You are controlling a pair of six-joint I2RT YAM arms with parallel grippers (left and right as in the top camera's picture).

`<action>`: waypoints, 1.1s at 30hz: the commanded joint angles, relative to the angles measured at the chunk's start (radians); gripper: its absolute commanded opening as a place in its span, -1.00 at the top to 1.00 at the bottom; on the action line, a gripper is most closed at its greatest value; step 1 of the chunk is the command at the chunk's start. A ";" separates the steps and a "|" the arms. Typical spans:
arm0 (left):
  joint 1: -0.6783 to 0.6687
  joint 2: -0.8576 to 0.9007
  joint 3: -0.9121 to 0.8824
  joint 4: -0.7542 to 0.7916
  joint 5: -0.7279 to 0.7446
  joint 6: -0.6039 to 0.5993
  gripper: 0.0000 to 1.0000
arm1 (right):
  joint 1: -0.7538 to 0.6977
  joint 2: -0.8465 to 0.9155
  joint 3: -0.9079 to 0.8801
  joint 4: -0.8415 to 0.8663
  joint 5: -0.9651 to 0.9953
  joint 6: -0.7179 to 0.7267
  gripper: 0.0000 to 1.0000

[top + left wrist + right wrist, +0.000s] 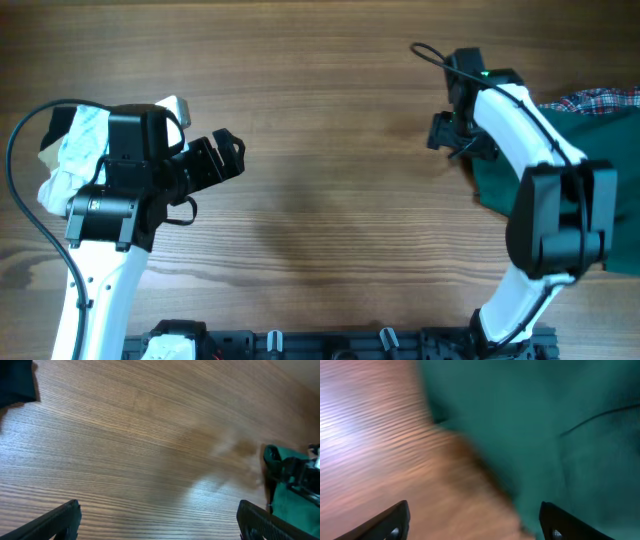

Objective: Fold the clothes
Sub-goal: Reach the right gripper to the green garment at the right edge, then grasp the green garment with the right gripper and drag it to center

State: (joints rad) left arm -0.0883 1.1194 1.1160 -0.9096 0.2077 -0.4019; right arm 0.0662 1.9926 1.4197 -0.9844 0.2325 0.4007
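A dark green garment (615,160) lies at the table's right edge, partly under my right arm. It fills the upper right of the right wrist view (530,420) and shows at the right edge of the left wrist view (290,505). A plaid cloth (600,102) lies just behind it. My right gripper (447,132) is open and empty at the garment's left edge, above the wood (475,520). My left gripper (222,158) is open and empty over bare wood at the left (157,522).
A white crumpled cloth (75,150) lies at the left edge beside my left arm. A black cable (430,52) loops from the right wrist. A dark rail with fixtures (330,345) runs along the front edge.
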 commanded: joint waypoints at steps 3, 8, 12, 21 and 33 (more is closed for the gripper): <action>0.006 0.003 0.015 0.001 0.009 0.002 -1.00 | -0.080 0.046 -0.003 0.029 0.108 0.046 -0.44; 0.006 0.003 0.015 0.003 0.009 0.002 -1.00 | -0.080 0.039 0.003 0.029 0.151 0.047 0.77; 0.006 0.003 0.015 0.005 0.009 0.002 -0.99 | -0.064 -0.053 0.067 -0.080 0.141 0.045 0.91; 0.006 0.003 0.015 0.008 0.009 0.002 -0.99 | 0.278 -0.526 0.195 0.090 -0.473 -0.266 0.91; 0.006 0.003 0.015 0.007 0.009 0.002 -1.00 | 0.418 -0.483 0.195 0.130 -0.380 -0.237 0.91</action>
State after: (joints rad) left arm -0.0883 1.1202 1.1160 -0.9047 0.2077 -0.4019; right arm 0.4831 1.5013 1.6115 -0.8417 -0.1673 0.1699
